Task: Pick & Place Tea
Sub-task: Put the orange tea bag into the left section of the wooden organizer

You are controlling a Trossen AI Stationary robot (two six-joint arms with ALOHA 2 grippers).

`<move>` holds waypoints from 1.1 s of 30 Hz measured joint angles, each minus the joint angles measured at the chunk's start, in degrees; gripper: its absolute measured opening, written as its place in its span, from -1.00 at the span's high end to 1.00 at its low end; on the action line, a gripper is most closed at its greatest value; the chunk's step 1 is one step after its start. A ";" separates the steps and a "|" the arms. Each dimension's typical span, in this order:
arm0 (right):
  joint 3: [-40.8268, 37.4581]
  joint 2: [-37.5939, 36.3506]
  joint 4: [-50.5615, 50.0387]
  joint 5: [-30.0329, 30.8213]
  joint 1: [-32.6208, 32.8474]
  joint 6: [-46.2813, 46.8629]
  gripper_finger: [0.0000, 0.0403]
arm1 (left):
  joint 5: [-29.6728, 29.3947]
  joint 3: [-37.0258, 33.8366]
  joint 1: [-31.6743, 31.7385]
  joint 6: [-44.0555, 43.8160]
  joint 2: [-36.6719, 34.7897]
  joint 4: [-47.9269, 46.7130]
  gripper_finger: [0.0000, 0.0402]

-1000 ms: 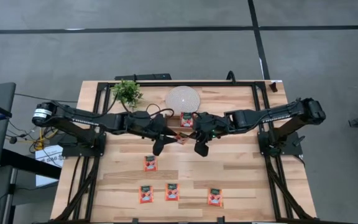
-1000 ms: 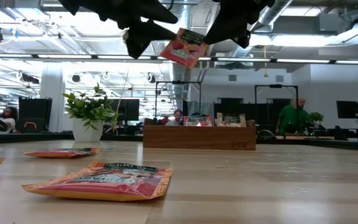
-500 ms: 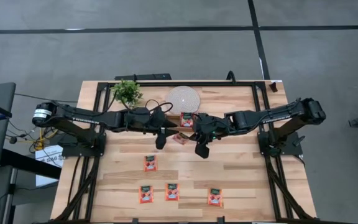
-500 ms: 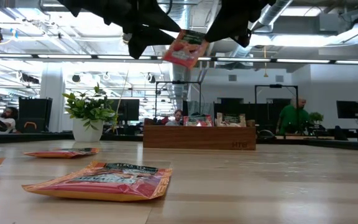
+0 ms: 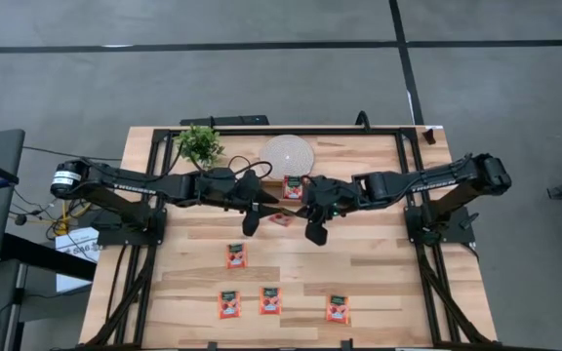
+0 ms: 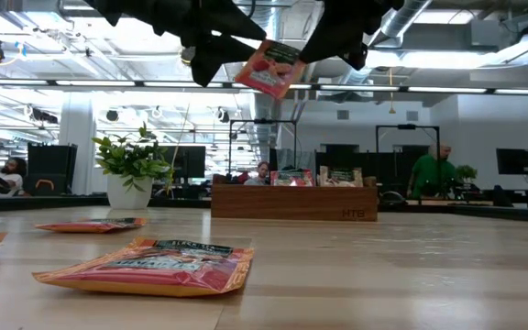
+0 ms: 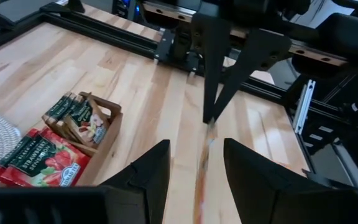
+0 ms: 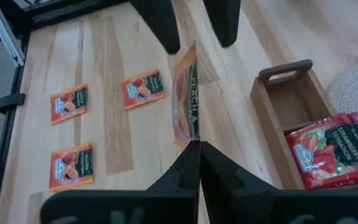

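The sachet (image 6: 269, 67) I'm carrying hangs in the air over the middle of the desk (image 5: 379, 263), pinched by its edge in my right tool (image 8: 194, 149), whose fingers are pressed together on the foil. My left tool (image 7: 194, 165) faces it from the other side with its fingers partly open, the sachet's free edge lying in the gap between them, gripping nothing. Over the last second the sachet has stayed aloft while the left tool has edged closer, so I judge this a handover about to be taken; from above I can't quite tell whether the left fingers touch the foil. The wooden tray (image 8: 291, 106) sits just beside us, some sachets already in it, next to the round white disc (image 5: 287, 154). Four more sachets (image 5: 234, 255) lie flat on the near half of the desk, so much remains.
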 joint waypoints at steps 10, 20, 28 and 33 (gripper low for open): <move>0.00 -0.04 1.15 0.00 0.02 -0.39 1.00 | 0.48 0.00 0.00 -0.76 0.00 3.03 0.29; 0.00 -0.04 1.59 0.02 0.02 -0.39 1.00 | 1.27 0.00 0.00 -1.19 -0.02 2.85 0.29; 0.00 -0.04 2.75 0.11 0.02 -0.39 1.00 | 2.34 0.00 0.00 -2.71 -0.02 2.71 0.40; 0.00 -0.04 2.75 0.24 0.02 -0.39 1.00 | 2.34 0.00 0.00 -2.72 -0.01 2.88 0.59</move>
